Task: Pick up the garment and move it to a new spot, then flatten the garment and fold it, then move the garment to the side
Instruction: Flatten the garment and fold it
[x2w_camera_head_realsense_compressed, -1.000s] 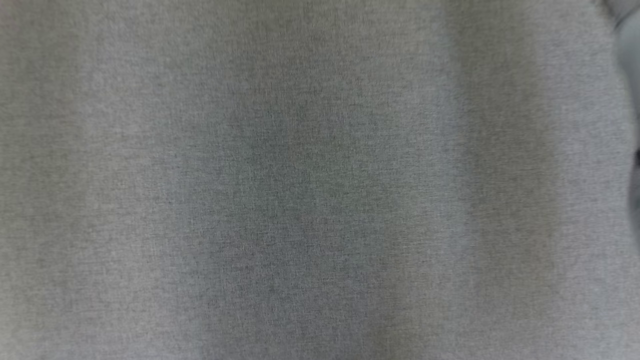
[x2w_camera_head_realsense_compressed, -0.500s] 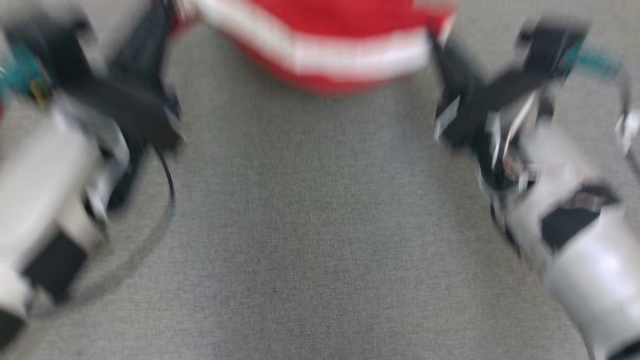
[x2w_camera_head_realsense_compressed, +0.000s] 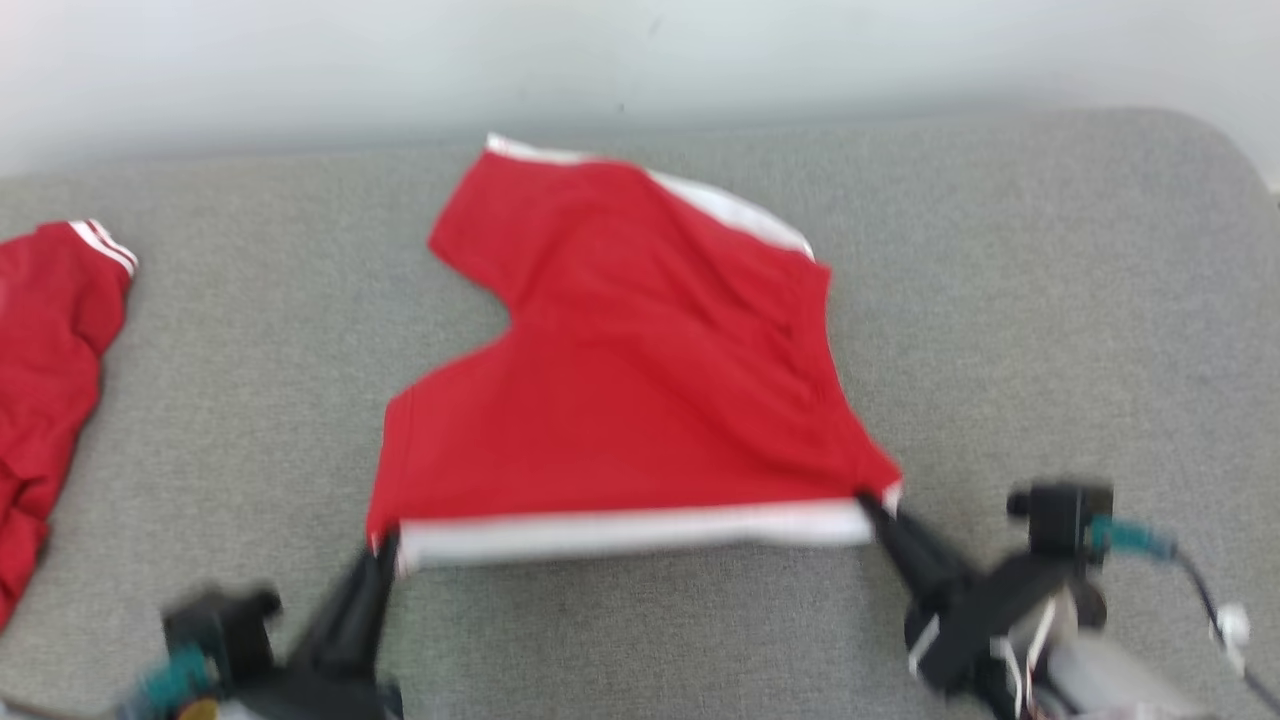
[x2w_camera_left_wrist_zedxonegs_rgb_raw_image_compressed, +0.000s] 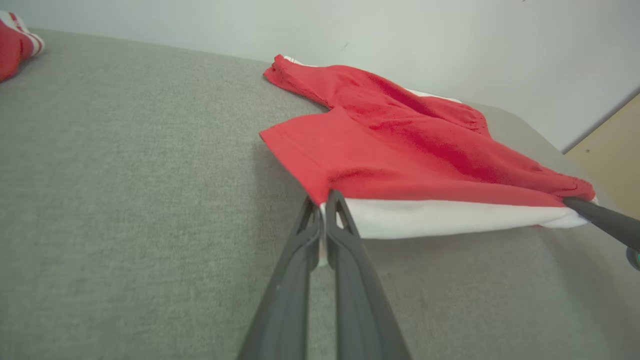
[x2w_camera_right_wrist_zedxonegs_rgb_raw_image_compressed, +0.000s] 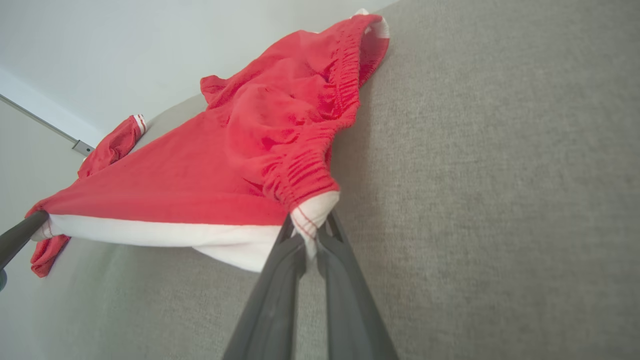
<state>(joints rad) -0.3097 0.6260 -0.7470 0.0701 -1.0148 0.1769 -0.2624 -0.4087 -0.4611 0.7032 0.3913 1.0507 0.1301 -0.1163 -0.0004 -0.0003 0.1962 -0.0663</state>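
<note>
The garment (x2w_camera_head_realsense_compressed: 640, 390) is a pair of red shorts with a white side stripe, spread on the grey padded surface (x2w_camera_head_realsense_compressed: 1050, 300). Its white edge is stretched between my two grippers. My left gripper (x2w_camera_head_realsense_compressed: 385, 545) is shut on the near left corner, seen close up in the left wrist view (x2w_camera_left_wrist_zedxonegs_rgb_raw_image_compressed: 324, 206) with the garment (x2w_camera_left_wrist_zedxonegs_rgb_raw_image_compressed: 410, 150) beyond it. My right gripper (x2w_camera_head_realsense_compressed: 872, 505) is shut on the near right corner at the elastic waistband; in the right wrist view (x2w_camera_right_wrist_zedxonegs_rgb_raw_image_compressed: 310, 227) the garment (x2w_camera_right_wrist_zedxonegs_rgb_raw_image_compressed: 200, 180) hangs slightly lifted off the surface.
A second red garment (x2w_camera_head_realsense_compressed: 45, 380) with white stripes lies crumpled at the far left edge of the surface. A pale wall (x2w_camera_head_realsense_compressed: 640, 60) runs behind the surface. Bare grey fabric lies to the right and in front of the shorts.
The head camera has swung upward: from bare grey surface, through a blurred view of both arms, to the whole garment. Both grippers stay shut on its corners.
</note>
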